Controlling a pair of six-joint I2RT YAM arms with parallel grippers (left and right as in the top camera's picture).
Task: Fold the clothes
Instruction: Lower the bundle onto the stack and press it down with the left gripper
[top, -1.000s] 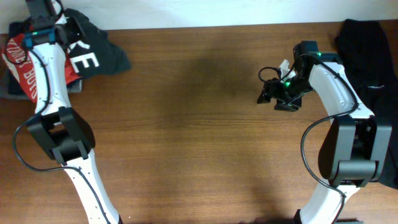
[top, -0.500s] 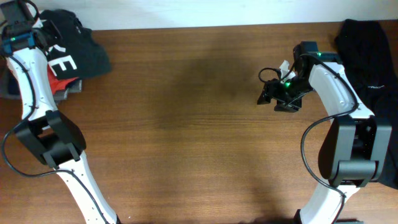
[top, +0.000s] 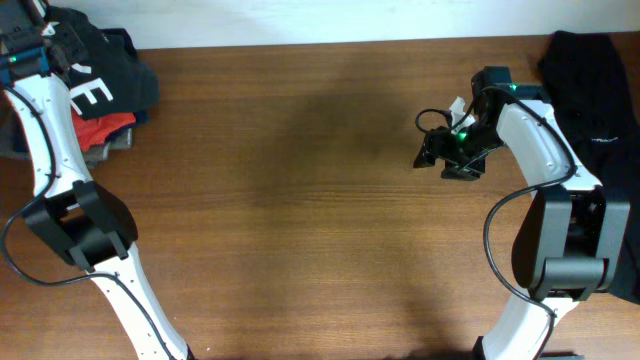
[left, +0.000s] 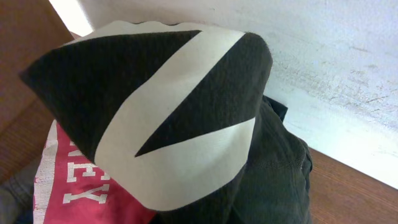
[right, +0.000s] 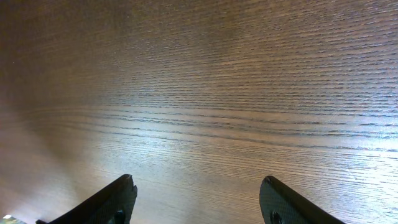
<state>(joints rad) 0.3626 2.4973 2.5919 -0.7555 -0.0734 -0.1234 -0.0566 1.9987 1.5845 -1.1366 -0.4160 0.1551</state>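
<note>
Left gripper sits at the 10 o'clock corner of the table, clenched on the black shirt. The fingers are buried in cloth. In the left wrist view the black shirt bunches up right at the camera, its big white lettering filling the frame. The red shirt lies under it at its 6 o'clock edge, touching, with white letters showing in the wrist view. Grey cloth pokes out under both at the table's left edge. Right gripper hovers at about 2 o'clock from table centre, released, the jaws spread with bare wood between them in the wrist view, holding nothing. A dark garment lies at the 2 o'clock corner, beside the right arm and apart from the gripper. A white wall runs along 12 o'clock.
</note>
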